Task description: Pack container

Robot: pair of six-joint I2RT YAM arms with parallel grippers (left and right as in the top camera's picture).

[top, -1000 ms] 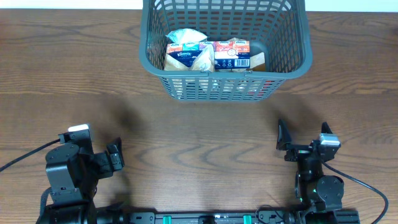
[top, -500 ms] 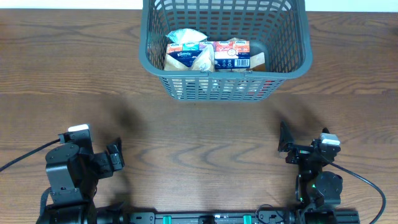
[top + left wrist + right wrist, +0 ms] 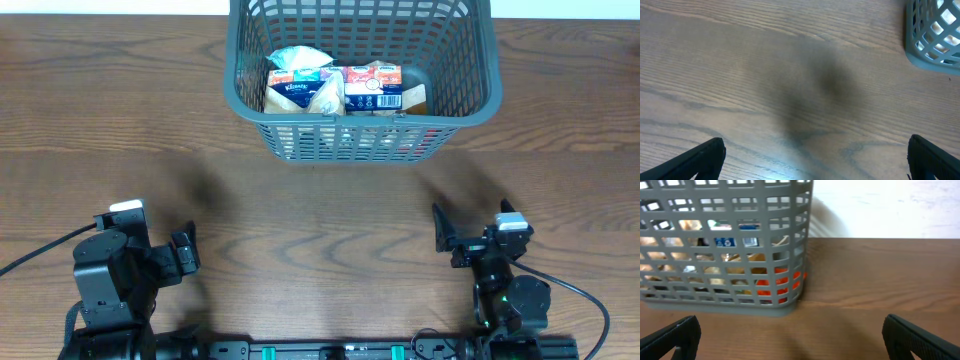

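Both wide and empty, left hand (image 3: 815, 146) and right hand (image 3: 790, 322); packets (image 3: 335, 90) half-hidden behind the container (image 3: 300, 118) lattice.

1. Overhead view, upper centre of the frame: the word "Kleenex" reads in white letters on a blue panel. It stands on the tissue packet (image 3: 298, 90), which lies at the left inside the container (image 3: 236, 95).
2. Same view, just right of that item: the second packet (image 3: 375, 86) carries a white, red and blue printed panel. Its lettering is too small to read.
3. Right wrist view, upper left: a blue label (image 3: 725, 242) with a white mark shows through the lattice wall. It is not legible.
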